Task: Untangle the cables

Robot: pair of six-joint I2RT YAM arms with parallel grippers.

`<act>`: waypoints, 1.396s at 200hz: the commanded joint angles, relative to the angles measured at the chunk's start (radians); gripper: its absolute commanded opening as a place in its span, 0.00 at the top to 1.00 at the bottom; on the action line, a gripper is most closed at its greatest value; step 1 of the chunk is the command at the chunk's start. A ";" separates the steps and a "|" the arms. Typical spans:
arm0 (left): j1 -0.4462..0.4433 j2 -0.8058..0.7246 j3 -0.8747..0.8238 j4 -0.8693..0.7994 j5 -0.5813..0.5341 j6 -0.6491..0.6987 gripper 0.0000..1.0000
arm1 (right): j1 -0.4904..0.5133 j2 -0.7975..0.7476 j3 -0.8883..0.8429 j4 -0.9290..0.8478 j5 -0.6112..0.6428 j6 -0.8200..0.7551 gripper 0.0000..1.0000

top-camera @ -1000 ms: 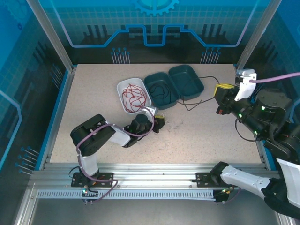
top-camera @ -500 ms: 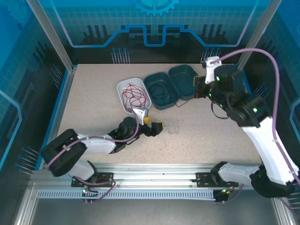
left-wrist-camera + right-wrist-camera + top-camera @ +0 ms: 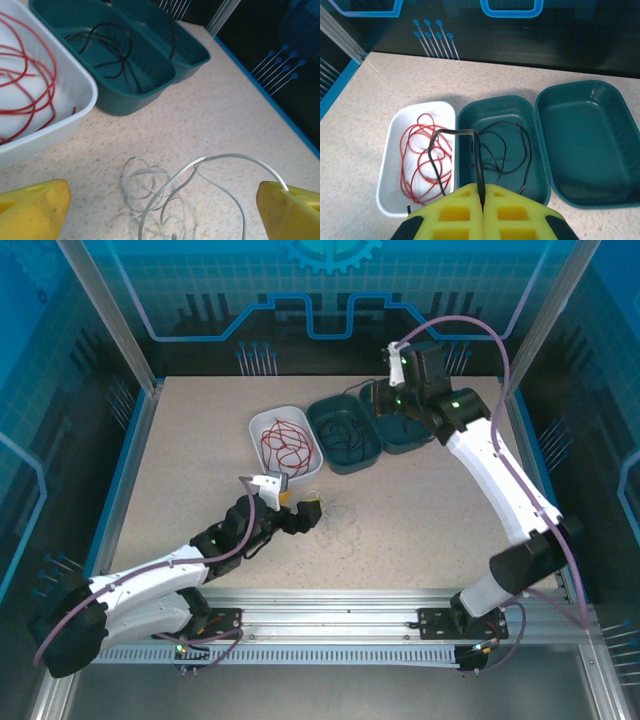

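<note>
left hand (image 3: 160,212): just sprung open; whitish-grey cable (image 3: 230,155) lies loose on the desk (image 3: 225,100)
right hand (image 3: 482,197): swung across; clamped on the black cable (image 3: 476,150) over its teal tray (image 3: 492,111)
task: red cable (image 3: 285,445) already trayed; whitish-grey one left

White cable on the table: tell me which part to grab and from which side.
Grip the white cable at its raised arch, which stands up off the table. The rest of its loops lie flat and overlapping, so they are harder to pinch. Come down from above with the open left gripper, straddling the arch.
</note>
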 commanded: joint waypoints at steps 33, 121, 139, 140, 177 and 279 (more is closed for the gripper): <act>0.017 0.050 0.013 -0.041 -0.043 0.014 0.30 | -0.026 0.197 0.201 0.092 0.010 -0.009 1.00; 0.030 0.082 0.024 -0.047 -0.019 0.002 0.50 | -0.035 0.378 0.366 0.107 -0.004 0.026 1.00; 0.029 0.083 0.025 -0.041 -0.014 0.001 0.50 | -0.035 0.404 0.359 0.105 -0.024 0.038 1.00; 0.030 0.084 0.026 -0.041 -0.014 0.001 0.50 | -0.035 0.404 0.359 0.105 -0.026 0.038 1.00; 0.030 0.087 0.025 -0.041 -0.015 0.000 0.49 | -0.040 0.420 0.306 0.087 -0.043 0.031 1.00; 0.032 0.128 0.042 -0.032 -0.002 -0.018 0.47 | -0.086 0.364 0.011 0.114 0.033 -0.018 1.00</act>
